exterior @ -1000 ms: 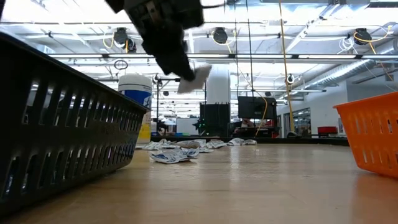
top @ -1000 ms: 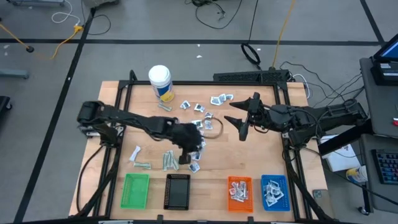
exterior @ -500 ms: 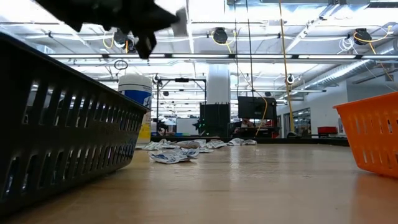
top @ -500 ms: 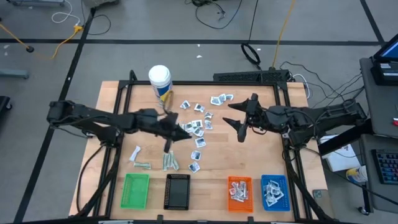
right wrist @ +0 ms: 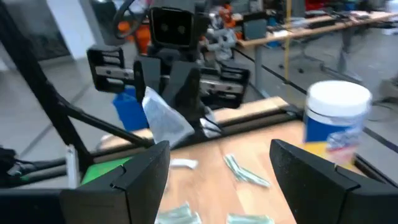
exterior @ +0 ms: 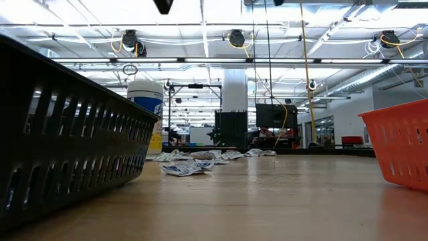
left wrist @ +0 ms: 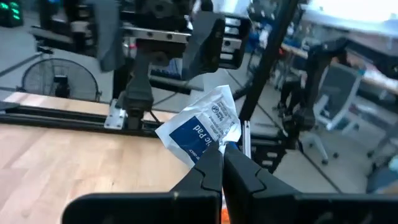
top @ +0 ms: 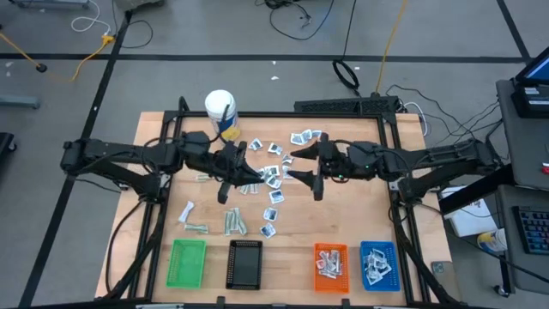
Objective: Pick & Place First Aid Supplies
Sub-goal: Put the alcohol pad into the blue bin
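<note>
My left gripper hovers over the middle of the table, pointing level toward the right, shut on a white-and-blue sachet. The same sachet appears in the right wrist view. My right gripper faces it from the right, open, its fingers spread wide with nothing between them. More first aid supplies lie flat on the wood: square sachets mid-table and pale wrapped strips nearer the front. My left gripper pinches the sachet's lower edge between its two fingertips. The fingers come in level from the table's left. The sachet stands up tilted above the fingertips, lifted well clear of the table.
Along the front edge stand a green tray, a black tray, an orange tray and a blue tray, the last two holding packets. A tall white bottle stands at the far left.
My left gripper has risen from just above the table near the black tray and gone toward the far edge, tipping from pointing down to level, with the sachet kept in its hold. My right gripper has moved toward the table's left, nearer the left gripper, staying open.
</note>
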Available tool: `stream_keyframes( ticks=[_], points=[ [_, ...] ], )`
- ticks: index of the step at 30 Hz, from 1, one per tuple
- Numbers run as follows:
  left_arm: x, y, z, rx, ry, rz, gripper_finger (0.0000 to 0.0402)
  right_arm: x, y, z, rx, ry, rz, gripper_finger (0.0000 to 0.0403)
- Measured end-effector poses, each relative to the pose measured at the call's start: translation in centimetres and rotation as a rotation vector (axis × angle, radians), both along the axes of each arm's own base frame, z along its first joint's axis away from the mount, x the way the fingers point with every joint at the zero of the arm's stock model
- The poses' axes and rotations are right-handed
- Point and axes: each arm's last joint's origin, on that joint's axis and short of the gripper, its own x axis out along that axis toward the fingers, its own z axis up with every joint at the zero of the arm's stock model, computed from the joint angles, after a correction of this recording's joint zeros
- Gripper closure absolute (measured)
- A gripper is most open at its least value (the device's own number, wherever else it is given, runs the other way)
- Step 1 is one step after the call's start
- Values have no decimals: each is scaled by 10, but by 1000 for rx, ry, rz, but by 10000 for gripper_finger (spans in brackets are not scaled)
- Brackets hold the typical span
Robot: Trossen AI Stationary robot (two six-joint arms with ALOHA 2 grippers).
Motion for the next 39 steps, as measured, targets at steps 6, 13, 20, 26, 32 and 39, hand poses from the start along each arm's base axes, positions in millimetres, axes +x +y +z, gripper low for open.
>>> stream_keyframes(
  ticks=[6, 13, 20, 26, 32, 39],
  points=[
    [18, 5, 18, 11, -21, -48, 402, 9, 2, 0, -3, -47, 84, 129],
    [44, 9, 23, 21, -14, -104, 402, 10, 4, -1, -1, -54, 140, 130],
    [47, 12, 23, 21, -18, -109, 402, 9, 5, 1, 0, -57, 155, 193],
    [47, 13, 23, 12, -16, -106, 402, 11, 5, -1, 0, -51, 157, 297],
    [47, 13, 23, 14, -15, -94, 401, 11, 6, -2, 9, -47, 202, 394],
    [46, 14, 17, -20, 61, -62, 386, 8, 6, -3, 98, -19, 207, 402]
  ],
)
